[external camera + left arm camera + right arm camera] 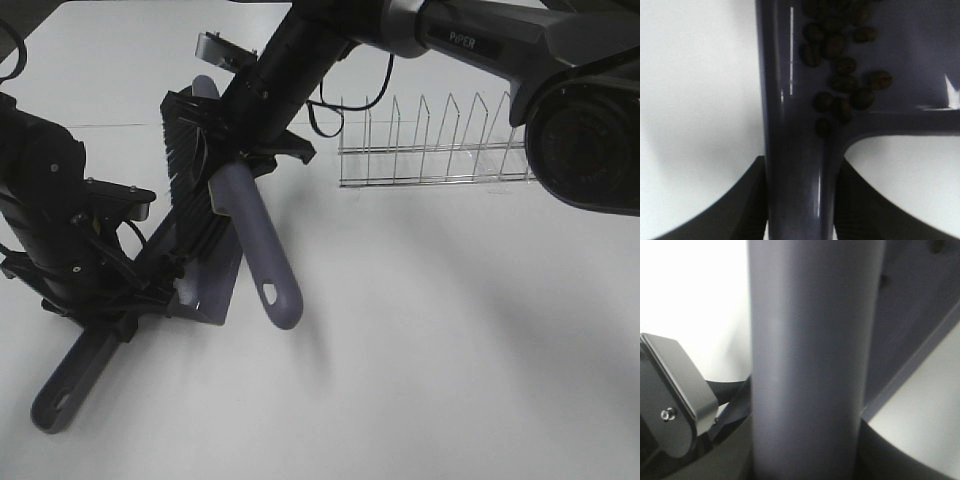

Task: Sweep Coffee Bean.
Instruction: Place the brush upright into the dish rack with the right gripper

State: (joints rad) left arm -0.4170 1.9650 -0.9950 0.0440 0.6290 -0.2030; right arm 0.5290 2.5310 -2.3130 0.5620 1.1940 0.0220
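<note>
Inside grey-purple dustpan (910,45), clustered dark oval coffee beans (842,80), left fingers (747,200) gripping its handle, right fingers (890,455) gripping brush (805,360)

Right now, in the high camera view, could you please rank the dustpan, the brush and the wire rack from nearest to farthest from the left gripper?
1. The dustpan: lower left, its handle gripped by the left gripper.
2. The brush: just to the right, held over the dustpan.
3. The wire rack: far off on the right, toward the back.
</note>
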